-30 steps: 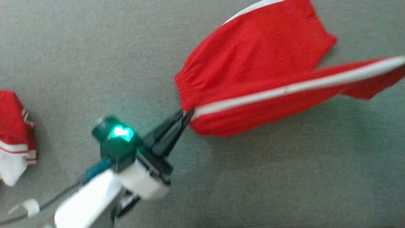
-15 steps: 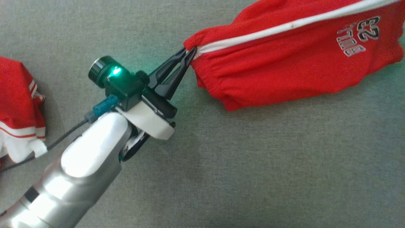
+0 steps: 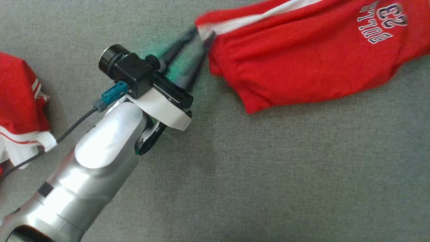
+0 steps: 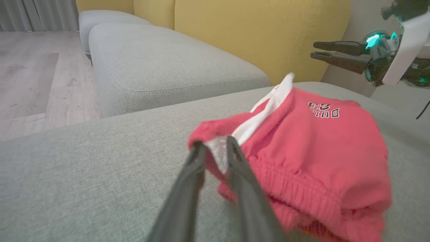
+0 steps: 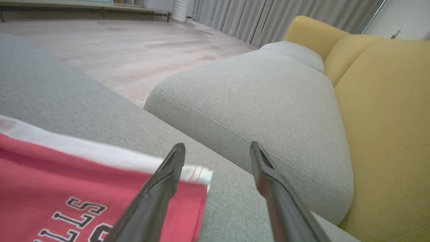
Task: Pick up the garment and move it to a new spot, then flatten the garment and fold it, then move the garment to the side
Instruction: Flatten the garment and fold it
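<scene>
Red shorts (image 3: 302,60): waistband corner between slightly parted left fingers (image 4: 191,188). Long axis toward right fingers (image 5: 168,178), wide apart, empty.

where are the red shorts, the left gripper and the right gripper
red shorts (image 3: 302,64): head view, red fabric below the white stripe
left gripper (image 4: 215,143): left wrist view, midway between its fingertips
right gripper (image 5: 217,145): right wrist view, midway between its fingertips

Red shorts (image 3: 302,64) with a white side stripe and lettering lie rumpled on grey cushion (image 3: 268,174).
</scene>
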